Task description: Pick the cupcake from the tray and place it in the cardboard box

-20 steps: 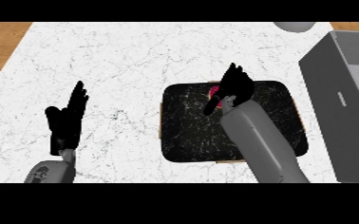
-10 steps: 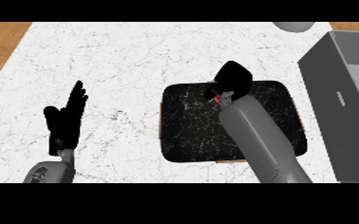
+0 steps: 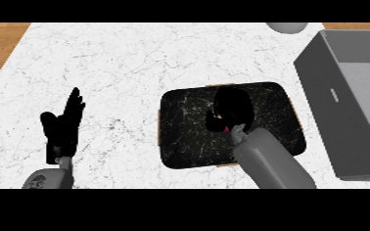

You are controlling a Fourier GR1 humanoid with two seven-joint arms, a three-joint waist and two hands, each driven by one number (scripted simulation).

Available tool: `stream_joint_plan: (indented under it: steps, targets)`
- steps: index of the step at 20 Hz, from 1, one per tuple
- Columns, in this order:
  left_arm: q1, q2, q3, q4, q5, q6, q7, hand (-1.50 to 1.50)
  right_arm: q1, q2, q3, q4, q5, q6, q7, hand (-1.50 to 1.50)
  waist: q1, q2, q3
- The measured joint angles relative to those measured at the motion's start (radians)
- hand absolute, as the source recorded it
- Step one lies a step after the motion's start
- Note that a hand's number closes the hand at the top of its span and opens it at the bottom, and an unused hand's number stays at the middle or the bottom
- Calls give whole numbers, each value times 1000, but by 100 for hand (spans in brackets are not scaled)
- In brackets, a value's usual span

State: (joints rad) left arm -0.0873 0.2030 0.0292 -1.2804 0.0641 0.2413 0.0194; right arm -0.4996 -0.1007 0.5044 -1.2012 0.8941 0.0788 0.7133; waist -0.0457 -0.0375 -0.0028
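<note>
Head view looks steeply down on a white marble counter (image 3: 145, 58), with a strip of wood (image 3: 11, 36) showing past its far left corner. Most of the open room lies to the left and across the far side, all bare stone. On the right stands the cardboard box (image 3: 329, 117), grey, open at the top, its near wall just beside the black tray (image 3: 184, 137) with a narrow gap of counter between them. A pale round vessel (image 3: 287, 27) sits at the far edge, beyond the box. The right hand (image 3: 233, 105) hangs over the tray's middle, its grey forearm (image 3: 274, 164) crossing the near right corner, fingers curled down round the cupcake (image 3: 226, 128), of which only a pink sliver shows. The left hand (image 3: 63, 127) rests open at the left, fingers up.
</note>
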Motion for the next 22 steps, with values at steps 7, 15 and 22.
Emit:
stream_joint_plan:
  steps: [7, 15, 22]
  targets:
    - [35, 5, 25, 2, 4, 20, -3, 0, 173, -206, 154, -266, -20, 20, -337, 150, -62, -22, 0]
    - [85, 16, 61, -5, 17, 34, -17, 0, 376, -519, 82, -641, -139, -28, -593, 150, -125, -16, 3]
    - [108, 23, 74, -35, 27, 33, -21, 0, 543, -743, -188, -890, -356, -50, -716, 150, -140, -6, 5]
